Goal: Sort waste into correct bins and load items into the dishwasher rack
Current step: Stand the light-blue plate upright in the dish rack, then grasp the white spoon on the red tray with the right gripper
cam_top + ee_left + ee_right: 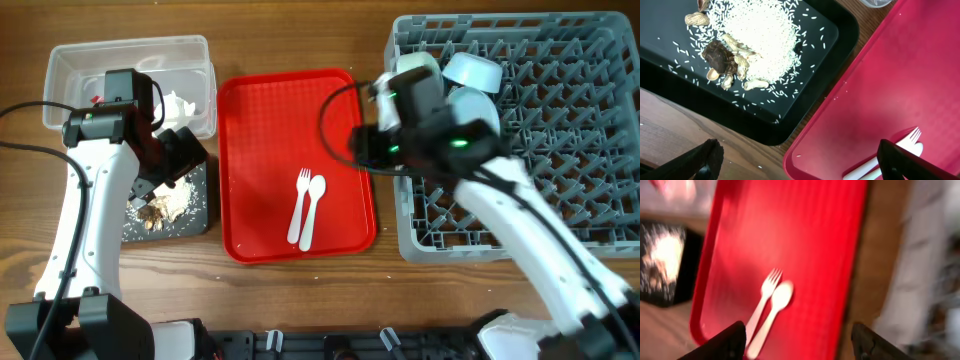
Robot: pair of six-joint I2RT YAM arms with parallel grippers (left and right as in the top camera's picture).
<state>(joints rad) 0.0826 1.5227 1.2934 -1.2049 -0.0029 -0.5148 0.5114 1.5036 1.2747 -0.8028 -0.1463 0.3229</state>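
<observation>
We are holding the left end effector [800, 164] and the right end effector [800, 342] spread wide, gripping nothing.

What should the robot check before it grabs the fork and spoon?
1. The right hand open, empty: ok.
2. The fork and spoon in plain sight on the red tray: ok.
3. Gap between them to pinch just one: not ok, they lie tight together.
4. The left hand away, over the black tray: ok.
5. Free room in the rack: ok.
</observation>
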